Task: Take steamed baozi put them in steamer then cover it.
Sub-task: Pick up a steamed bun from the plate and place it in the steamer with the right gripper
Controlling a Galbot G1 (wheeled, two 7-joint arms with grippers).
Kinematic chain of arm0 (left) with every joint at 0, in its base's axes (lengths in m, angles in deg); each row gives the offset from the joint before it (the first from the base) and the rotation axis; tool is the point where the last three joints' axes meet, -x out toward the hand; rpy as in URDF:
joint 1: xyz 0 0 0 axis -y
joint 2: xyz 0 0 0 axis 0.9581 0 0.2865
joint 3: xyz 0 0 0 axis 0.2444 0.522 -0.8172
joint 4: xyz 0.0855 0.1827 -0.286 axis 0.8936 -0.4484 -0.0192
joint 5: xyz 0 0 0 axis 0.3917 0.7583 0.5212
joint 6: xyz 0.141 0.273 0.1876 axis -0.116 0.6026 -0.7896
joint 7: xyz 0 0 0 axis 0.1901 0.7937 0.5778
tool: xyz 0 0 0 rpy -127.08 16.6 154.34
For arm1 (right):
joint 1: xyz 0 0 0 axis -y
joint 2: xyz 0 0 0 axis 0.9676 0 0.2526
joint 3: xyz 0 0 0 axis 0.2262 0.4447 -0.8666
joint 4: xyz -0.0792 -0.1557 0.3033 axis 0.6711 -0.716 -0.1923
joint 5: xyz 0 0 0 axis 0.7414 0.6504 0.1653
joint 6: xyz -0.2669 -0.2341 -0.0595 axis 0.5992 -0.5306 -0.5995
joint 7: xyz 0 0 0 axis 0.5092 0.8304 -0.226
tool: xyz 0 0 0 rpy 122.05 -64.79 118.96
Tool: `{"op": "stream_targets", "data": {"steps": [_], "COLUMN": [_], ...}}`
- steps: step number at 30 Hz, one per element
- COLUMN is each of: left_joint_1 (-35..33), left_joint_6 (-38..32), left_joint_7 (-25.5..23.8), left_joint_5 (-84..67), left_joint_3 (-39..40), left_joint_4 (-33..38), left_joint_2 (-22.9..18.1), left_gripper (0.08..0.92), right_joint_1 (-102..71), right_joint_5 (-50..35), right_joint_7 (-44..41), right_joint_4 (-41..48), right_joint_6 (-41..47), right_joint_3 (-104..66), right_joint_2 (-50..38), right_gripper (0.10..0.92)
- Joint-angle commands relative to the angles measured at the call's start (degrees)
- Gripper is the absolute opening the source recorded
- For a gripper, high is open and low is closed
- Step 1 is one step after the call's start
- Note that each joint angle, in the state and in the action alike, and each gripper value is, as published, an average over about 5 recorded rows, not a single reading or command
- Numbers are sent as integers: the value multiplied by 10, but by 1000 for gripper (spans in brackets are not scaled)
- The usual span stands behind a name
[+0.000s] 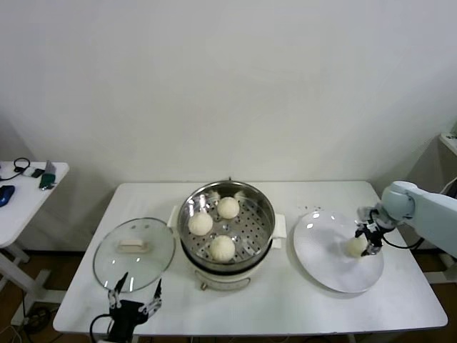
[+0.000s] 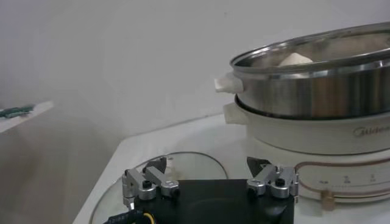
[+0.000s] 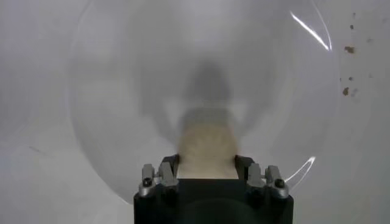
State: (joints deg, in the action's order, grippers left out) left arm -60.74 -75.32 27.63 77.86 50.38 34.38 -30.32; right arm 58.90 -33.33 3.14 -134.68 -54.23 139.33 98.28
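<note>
The steamer (image 1: 266, 214) stands mid-table with three baozi on its perforated tray (image 1: 228, 207) (image 1: 201, 224) (image 1: 222, 247). A fourth baozi (image 1: 356, 247) lies on the white plate (image 1: 321, 246) to the right. My right gripper (image 1: 368, 241) is closing on that bun; in the right wrist view the baozi (image 3: 207, 143) fills the gap of the right gripper (image 3: 207, 161), both fingers at its sides. The glass cover (image 1: 114, 261) lies flat left of the steamer. My left gripper (image 1: 139, 284) hangs open by the cover's near edge, holding nothing; the left wrist view shows the gripper (image 2: 207, 164), the cover (image 2: 116, 192) and the steamer (image 2: 317, 91).
A small side table (image 1: 28, 182) with dark items stands off to the far left. A few crumbs (image 1: 308, 209) lie on the table behind the plate. The plate reaches close to the table's front right edge.
</note>
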Motion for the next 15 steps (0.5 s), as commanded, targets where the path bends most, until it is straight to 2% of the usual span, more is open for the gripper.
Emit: {"op": "stream_targets", "data": {"steps": [1, 8, 15], "left_joint_1": [1, 3, 6], "left_joint_6": [0, 2, 3], "left_joint_7": [0, 0, 0], "left_joint_5": [0, -1, -3], "left_joint_3": [0, 3, 8], "left_joint_4": [2, 3, 5], "left_joint_2": [0, 4, 10], "left_gripper": [823, 823, 823], "right_joint_1": [140, 451, 587], "right_joint_5": [-61, -218, -358], "right_joint_7": [-10, -23, -7], "right_joint_4": [-43, -157, -256], "right_joint_6": [-1, 6, 61], "right_joint_3": [86, 291, 304], "right_joint_2": [-3, 44, 145], "right_gripper": [620, 622, 628]}}
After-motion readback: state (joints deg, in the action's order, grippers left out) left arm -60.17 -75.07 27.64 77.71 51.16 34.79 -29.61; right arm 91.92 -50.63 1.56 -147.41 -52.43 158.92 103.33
